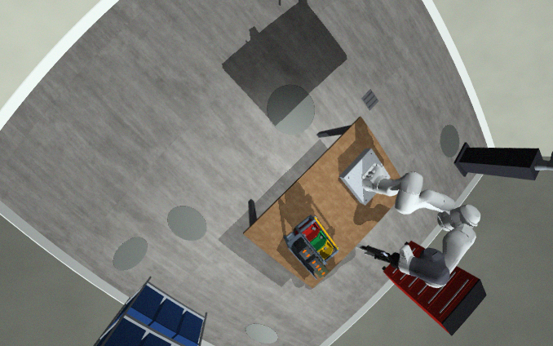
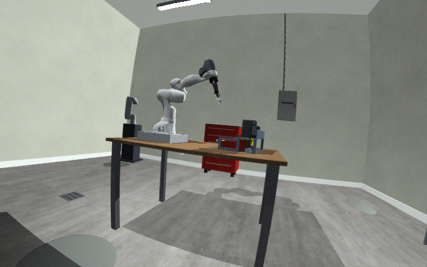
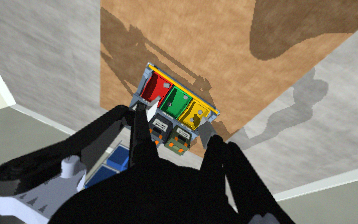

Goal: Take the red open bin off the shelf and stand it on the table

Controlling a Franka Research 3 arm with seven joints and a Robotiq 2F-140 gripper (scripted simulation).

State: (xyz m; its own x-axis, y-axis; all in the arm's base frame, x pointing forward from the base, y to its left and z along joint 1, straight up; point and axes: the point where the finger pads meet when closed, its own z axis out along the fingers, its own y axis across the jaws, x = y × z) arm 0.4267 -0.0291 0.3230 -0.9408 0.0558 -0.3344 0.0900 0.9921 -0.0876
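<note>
Hovering fingers beyond table [image 1: 313, 188] edge

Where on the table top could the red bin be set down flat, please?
The widest bare stretch of the table lies between the shelf and the arm's base plate. Room near the shelf's end of the table is narrower. The red bin sits beside the green bin.

The grey metal shelf [image 1: 289, 240] holds 3 open plastic bins: red [image 3: 154, 88], green [image 3: 175, 101], yellow [image 3: 194, 114]. Small orange parts [image 1: 313, 264] dot the boxes on its upper tier above the brown wooden table top [image 1: 313, 180].
</note>
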